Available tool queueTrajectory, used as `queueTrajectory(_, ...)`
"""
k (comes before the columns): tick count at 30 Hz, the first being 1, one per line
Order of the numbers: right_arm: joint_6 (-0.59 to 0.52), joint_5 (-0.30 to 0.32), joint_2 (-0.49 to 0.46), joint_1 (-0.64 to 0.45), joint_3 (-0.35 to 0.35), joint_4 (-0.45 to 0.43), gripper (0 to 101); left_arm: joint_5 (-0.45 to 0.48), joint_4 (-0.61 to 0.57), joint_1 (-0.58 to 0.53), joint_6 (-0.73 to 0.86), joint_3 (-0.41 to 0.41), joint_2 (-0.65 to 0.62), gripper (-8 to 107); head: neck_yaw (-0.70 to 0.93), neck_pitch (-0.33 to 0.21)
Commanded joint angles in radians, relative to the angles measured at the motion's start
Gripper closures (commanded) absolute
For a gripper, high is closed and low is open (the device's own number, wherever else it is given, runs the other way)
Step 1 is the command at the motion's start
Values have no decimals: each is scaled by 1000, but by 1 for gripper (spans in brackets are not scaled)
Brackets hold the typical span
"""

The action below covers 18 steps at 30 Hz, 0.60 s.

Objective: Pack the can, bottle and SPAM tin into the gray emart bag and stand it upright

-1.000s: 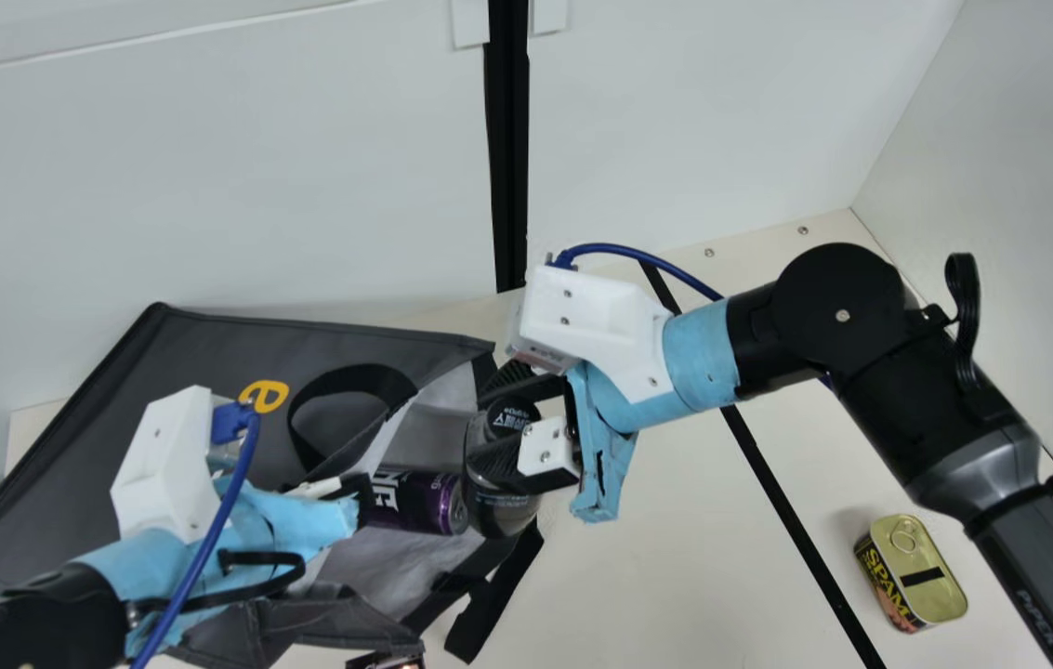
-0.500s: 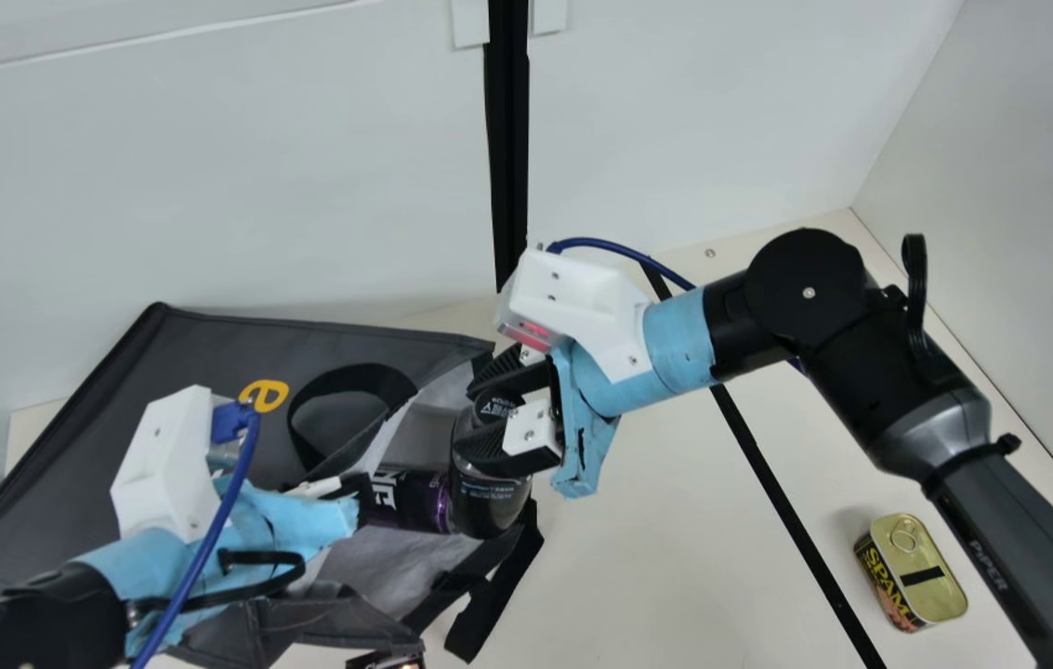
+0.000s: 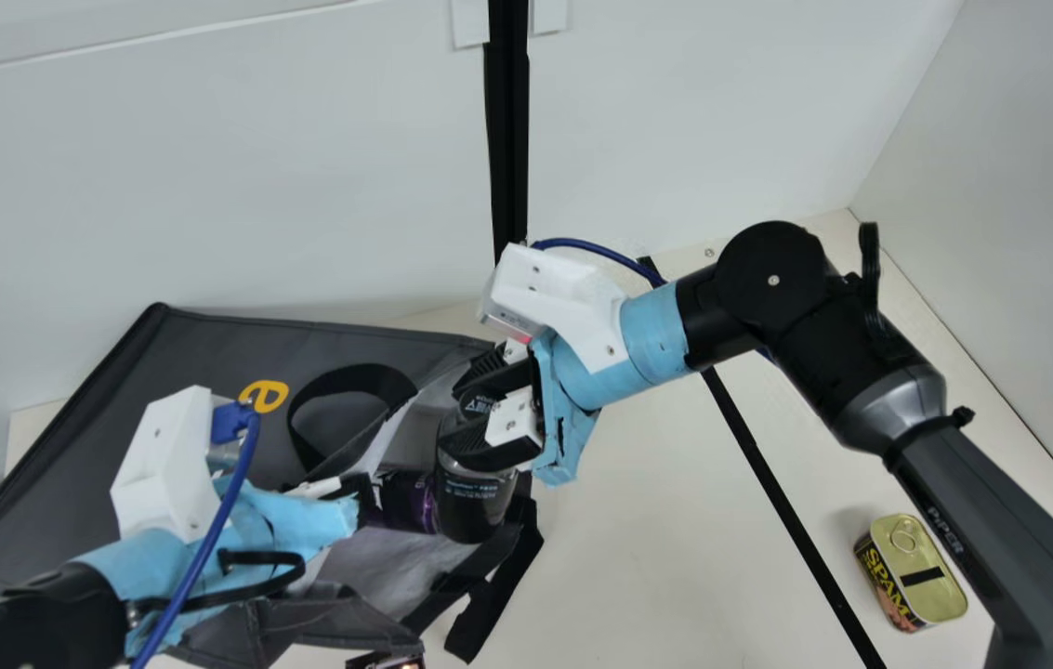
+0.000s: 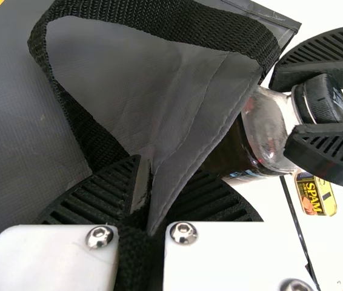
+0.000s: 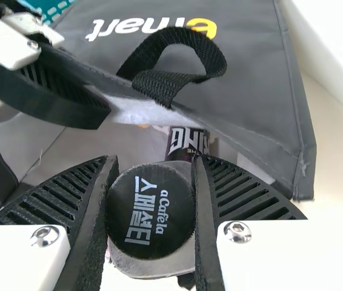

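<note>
Bottle (image 3: 475, 492): here it comes, further over the bag's mouth than a moment ago, its cap end squeezed by the right gripper (image 3: 473, 407)
Can (image 3: 405, 502): inside, more covered now
Gray emart bag (image 3: 201, 353): left gripper (image 3: 361, 491) holds steady; left wrist view reveals the pinched fabric, right wrist view the white lettering
SPAM tin (image 3: 926, 576): near the table's (image 3: 647, 530) right edge
</note>
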Motion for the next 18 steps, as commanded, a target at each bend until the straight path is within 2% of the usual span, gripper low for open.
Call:
queueTrajectory(1,-6,0,5,1,-4,11,101,0,0,0,0,0,0,107,-2,-23)
queueTrajectory(18,-60,0,40,-13,22,82,101,0,0,0,0,0,0,107,-2,-23)
